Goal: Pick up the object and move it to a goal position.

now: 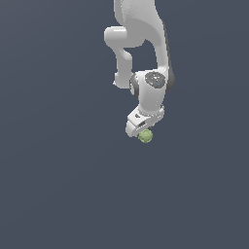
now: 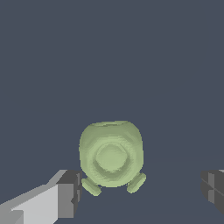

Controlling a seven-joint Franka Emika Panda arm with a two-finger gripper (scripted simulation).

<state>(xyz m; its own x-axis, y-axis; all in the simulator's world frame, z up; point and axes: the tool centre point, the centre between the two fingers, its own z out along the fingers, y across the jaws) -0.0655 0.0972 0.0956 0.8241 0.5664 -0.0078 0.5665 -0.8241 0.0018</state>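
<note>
A white robot arm (image 1: 146, 53) reaches down over a plain dark grey floor (image 1: 58, 185). Its gripper (image 1: 142, 130) hangs just above a small, round, light-green object (image 1: 145, 136) with 2 little nubs. In the wrist view the 2 fingers (image 2: 70, 192) stand wide apart, with the object (image 2: 111, 154) between them, nearer 1 finger and untouched. This looks like the approach before grasping; next, the fingers likely need to lower around it and close.

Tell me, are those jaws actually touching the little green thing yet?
Apart. In the wrist view the green object sits between the open gripper with bare background on both sides of it; the gap on one side is narrow, the other wide.
</note>
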